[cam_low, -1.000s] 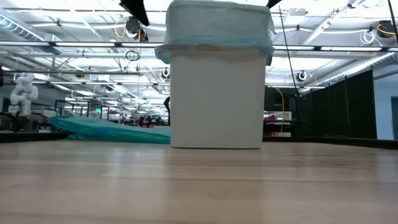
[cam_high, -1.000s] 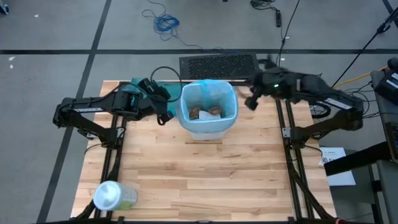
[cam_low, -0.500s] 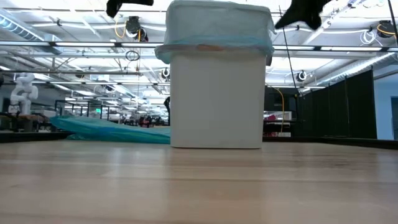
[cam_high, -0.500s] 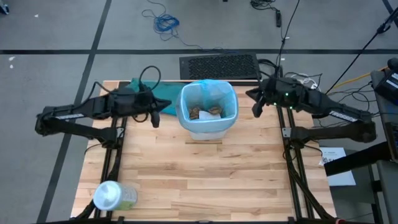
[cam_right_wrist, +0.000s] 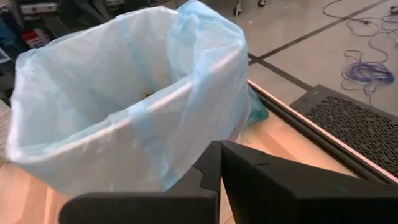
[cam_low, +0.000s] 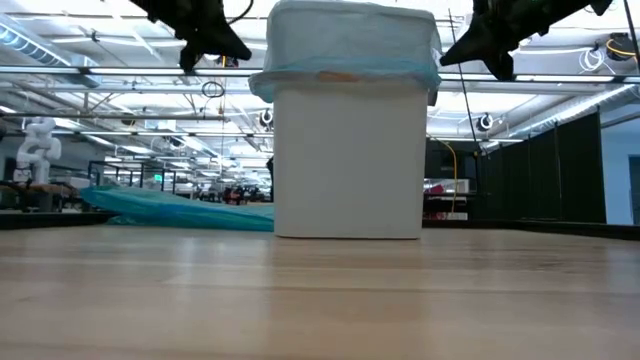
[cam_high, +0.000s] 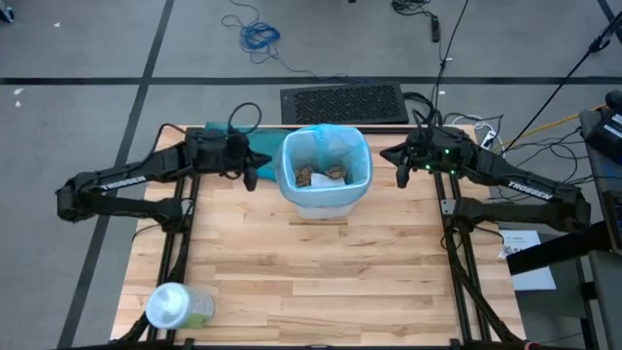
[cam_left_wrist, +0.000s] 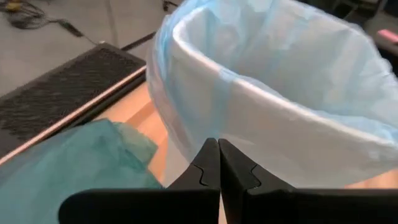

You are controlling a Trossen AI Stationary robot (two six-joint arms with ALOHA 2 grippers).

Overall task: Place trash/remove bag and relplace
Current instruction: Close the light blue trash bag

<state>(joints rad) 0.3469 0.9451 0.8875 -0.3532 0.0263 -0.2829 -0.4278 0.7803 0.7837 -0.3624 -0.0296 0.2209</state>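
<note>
Wooden counter (cam_high: pixel 321 282): bag (cam_high: pixel 326 136) is thin, limp, slippery, cuffed over the bin (cam_low: pixel 348 160); pinch the folded rim. Left gripper (cam_high: pixel 249 178) and right gripper (cam_high: pixel 399 176) flank it, fingers closed, empty.

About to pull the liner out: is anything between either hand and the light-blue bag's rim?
Nothing visible. The left hand and right hand, both shut, flank the bin, each facing the bag folded over its rim across an open gap. The teal bag lies flat on the table beneath the left hand.
</note>
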